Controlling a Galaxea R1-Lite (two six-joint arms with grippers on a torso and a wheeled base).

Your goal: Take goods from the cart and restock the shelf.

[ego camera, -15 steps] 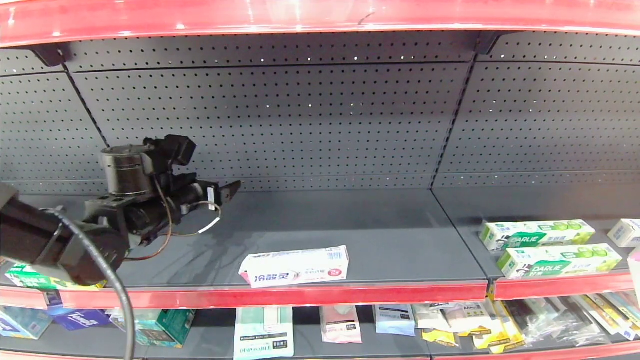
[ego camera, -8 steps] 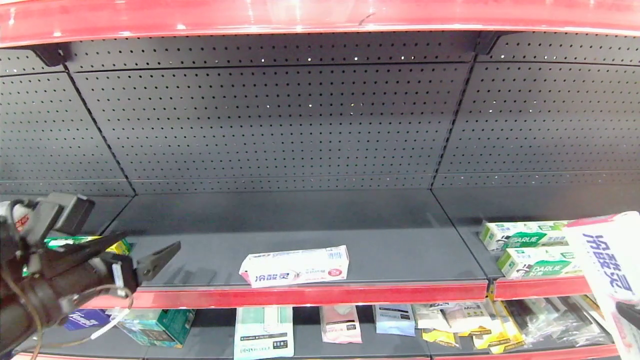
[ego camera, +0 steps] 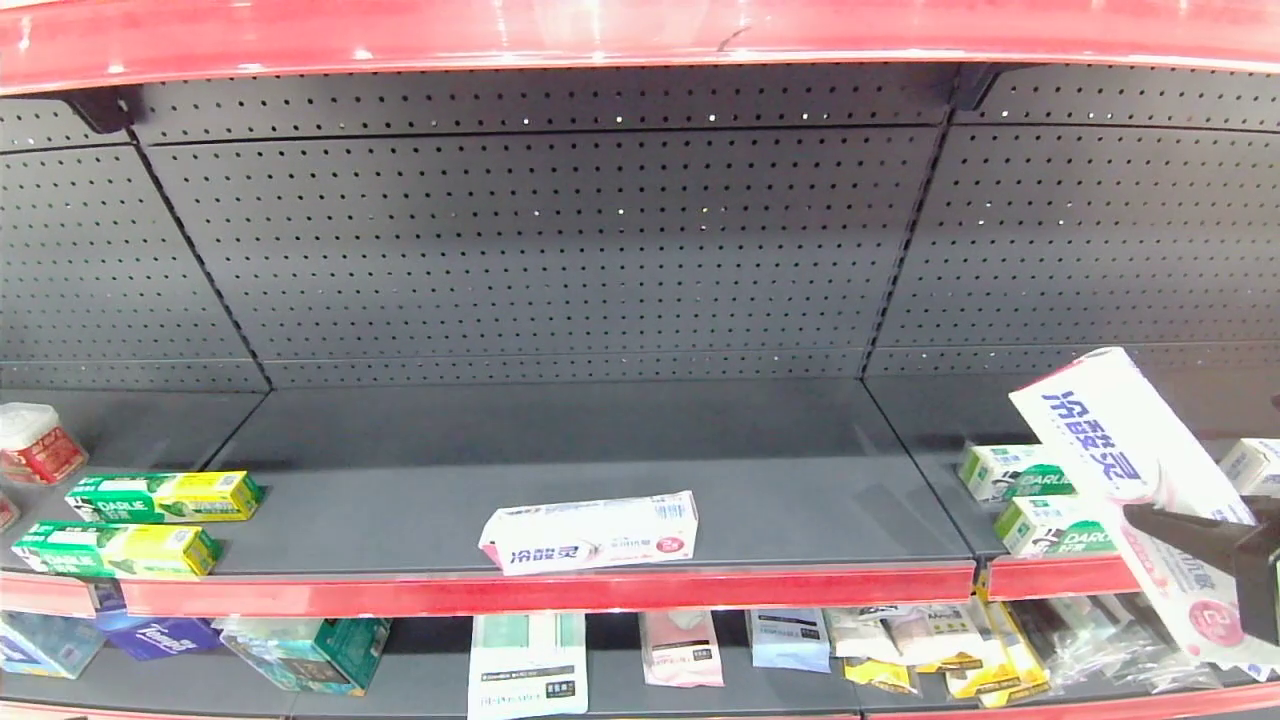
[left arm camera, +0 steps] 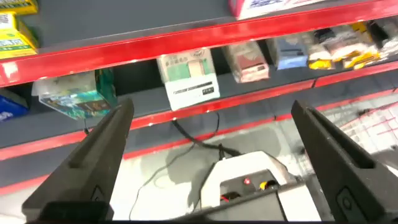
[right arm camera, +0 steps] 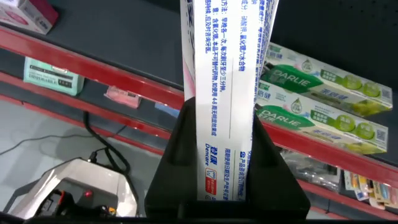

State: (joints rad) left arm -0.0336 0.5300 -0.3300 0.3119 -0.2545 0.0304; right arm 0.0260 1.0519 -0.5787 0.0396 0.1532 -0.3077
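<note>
Right gripper (right arm camera: 224,117) is clamped on the lower end of a white toothpaste box (ego camera: 1105,435), with fingers (right arm camera: 177,149) pressing either side. The box is tilted and raised before the shelf (ego camera: 620,450), over the green boxes (ego camera: 1008,470). A matching box (ego camera: 590,532) lies near the shelf's front edge. Left gripper (left arm camera: 212,107) is spread wide, holding nothing.

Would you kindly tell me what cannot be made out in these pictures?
1. Head view: the held box hides part of two green boxes behind it.
2. Head view: the right end effector is cut off by the right edge.
3. Right wrist view: the held box's far end runs past the picture's edge.
4. Head view: the lower-shelf rail is partly cut off by the bottom edge.
</note>
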